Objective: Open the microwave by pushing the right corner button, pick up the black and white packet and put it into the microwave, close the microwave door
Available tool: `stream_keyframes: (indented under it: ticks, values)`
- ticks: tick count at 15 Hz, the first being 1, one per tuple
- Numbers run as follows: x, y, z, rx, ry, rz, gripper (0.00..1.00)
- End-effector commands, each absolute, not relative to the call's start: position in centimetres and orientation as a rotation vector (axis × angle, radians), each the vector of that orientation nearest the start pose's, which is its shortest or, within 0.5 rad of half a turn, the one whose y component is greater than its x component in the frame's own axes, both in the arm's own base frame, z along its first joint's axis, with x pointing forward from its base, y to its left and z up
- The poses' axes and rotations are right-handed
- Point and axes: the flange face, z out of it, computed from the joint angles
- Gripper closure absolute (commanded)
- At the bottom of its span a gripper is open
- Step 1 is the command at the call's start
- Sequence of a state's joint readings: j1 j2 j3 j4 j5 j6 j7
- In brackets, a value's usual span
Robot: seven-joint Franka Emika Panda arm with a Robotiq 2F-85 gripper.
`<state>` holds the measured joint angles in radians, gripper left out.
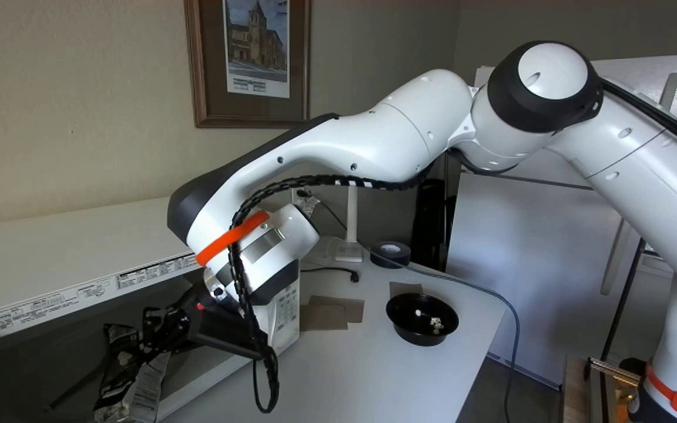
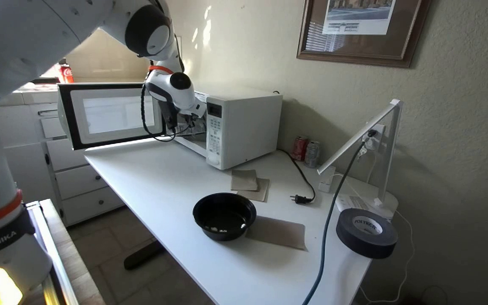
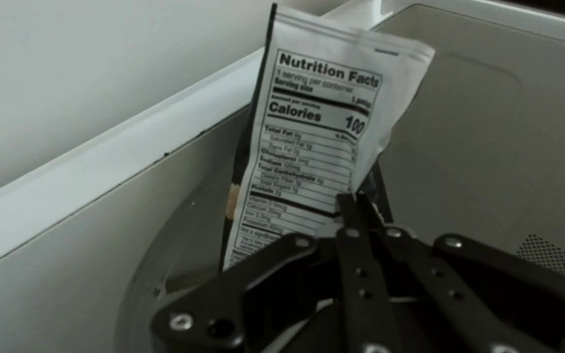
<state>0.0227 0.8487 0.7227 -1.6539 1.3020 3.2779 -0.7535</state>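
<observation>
The black and white packet [image 3: 307,142] is inside the microwave [image 2: 250,131], pinched by the gripper [image 3: 356,198], whose fingers are nearly together on its right edge in the wrist view. In an exterior view, the door [image 2: 112,116] stands open at left; a black bowl [image 2: 225,234] sits nearer.

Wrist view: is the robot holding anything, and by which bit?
Yes, the black and white packet. The end effector is pinching it by a side edge, partway along, not by a corner.
</observation>
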Motion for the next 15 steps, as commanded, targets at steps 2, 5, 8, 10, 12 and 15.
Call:
stream_keyframes:
  ticks: [2, 5, 8, 10, 12, 15]
  values:
    - [62.4, 32.3, 20.9, -2.298, 0.382, -0.632, 1.0]
    - [63.1, 32.8, 20.6, -2.281, 0.395, -0.646, 1.0]
    - [63.4, 33.0, 19.8, -2.28, 0.415, -0.65, 1.0]
    - [63.4, 33.1, 19.3, -2.279, 0.418, -0.645, 0.72]
    - [63.5, 33.2, 19.1, -2.278, 0.414, -0.646, 0.58]
    - [63.3, 33.2, 19.0, -2.276, 0.413, -0.632, 0.35]
